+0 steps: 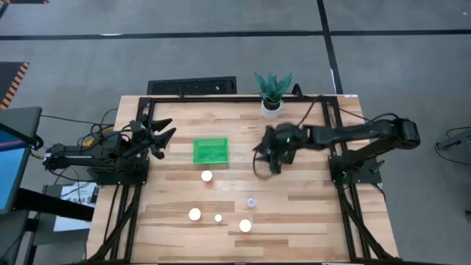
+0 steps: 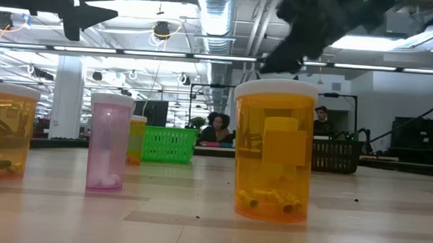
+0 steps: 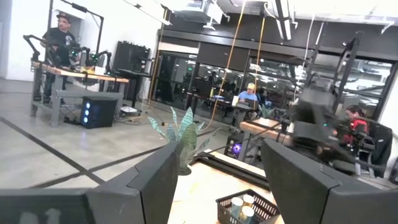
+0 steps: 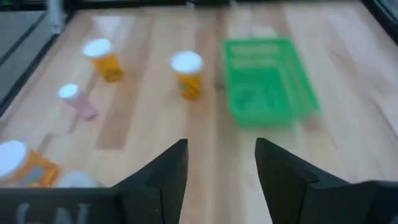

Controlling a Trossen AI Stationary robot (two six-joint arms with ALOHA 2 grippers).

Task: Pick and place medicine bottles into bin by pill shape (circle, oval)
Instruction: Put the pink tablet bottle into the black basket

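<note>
Several white-capped medicine bottles stand on the wooden table: one (image 1: 207, 176) near the green bin (image 1: 210, 151), the others (image 1: 194, 214) (image 1: 218, 218) (image 1: 245, 226) (image 1: 252, 202) toward the near edge. The low view shows an orange bottle (image 2: 273, 157) and a pink one (image 2: 107, 142) close up. My right gripper (image 1: 266, 160) is open and empty, raised right of the green bin (image 4: 267, 87). My left gripper (image 1: 158, 136) is open and empty, raised at the table's left side.
A black basket (image 3: 245, 208) with bottles in it shows in the left wrist view and in the low view (image 2: 334, 154); in the high view my right arm covers it. A potted plant (image 1: 272, 92) stands at the far edge. People sit in the room behind.
</note>
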